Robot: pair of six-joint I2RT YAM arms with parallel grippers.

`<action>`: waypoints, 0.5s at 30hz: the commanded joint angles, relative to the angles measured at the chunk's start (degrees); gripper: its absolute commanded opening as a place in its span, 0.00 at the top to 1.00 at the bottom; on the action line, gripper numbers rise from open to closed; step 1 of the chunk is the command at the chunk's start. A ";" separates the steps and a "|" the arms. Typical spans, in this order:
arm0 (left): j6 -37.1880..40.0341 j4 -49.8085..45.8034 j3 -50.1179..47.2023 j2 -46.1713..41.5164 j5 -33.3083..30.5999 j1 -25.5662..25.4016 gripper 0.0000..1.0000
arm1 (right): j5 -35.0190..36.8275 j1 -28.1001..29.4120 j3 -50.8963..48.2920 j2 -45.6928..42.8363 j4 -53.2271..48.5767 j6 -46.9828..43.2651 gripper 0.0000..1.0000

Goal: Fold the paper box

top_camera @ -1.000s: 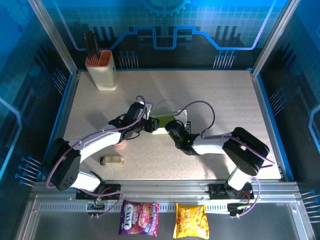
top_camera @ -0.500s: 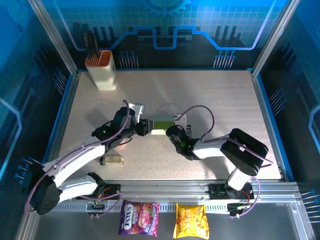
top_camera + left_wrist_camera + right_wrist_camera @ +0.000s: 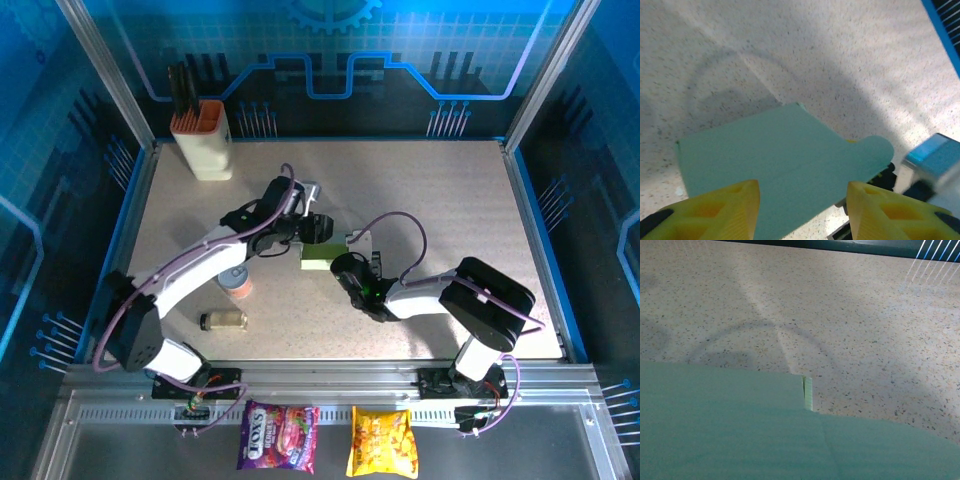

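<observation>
The paper box (image 3: 319, 262) is a pale mint-green cardboard piece lying near the middle of the table. In the left wrist view the paper box (image 3: 775, 160) shows a flat panel with a rounded flap at its right end. My left gripper (image 3: 317, 232) hovers over the box's far edge. Its yellow fingers (image 3: 720, 207) stand apart, so the left gripper (image 3: 803, 189) is open and holds nothing. My right gripper (image 3: 342, 264) is at the box's right end, shut on the cardboard. The box (image 3: 740, 430) covers the lower part of the right wrist view and hides those fingers.
A cream holder with an orange rim (image 3: 203, 141) stands at the back left. A grey-blue-lidded tub (image 3: 238, 285) and a small jar on its side (image 3: 224, 320) lie front left. Two snack bags (image 3: 278, 437) sit beyond the near rail.
My left arm drew back to the left, then swung forward, and its gripper now hangs over the box's far edge. The right gripper and box shifted slightly toward the near side.
</observation>
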 commanded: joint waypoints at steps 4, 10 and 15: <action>-0.86 -4.88 3.01 5.52 6.99 -0.08 0.50 | -0.38 1.38 0.32 -1.71 -6.25 0.63 0.94; -2.32 -2.80 0.13 6.23 8.46 -0.08 0.50 | -3.27 2.00 -0.69 -6.74 -14.23 3.82 0.85; -3.17 -1.40 -2.43 6.37 8.38 -0.08 0.50 | -5.03 2.96 -2.00 -11.45 -21.04 6.13 0.80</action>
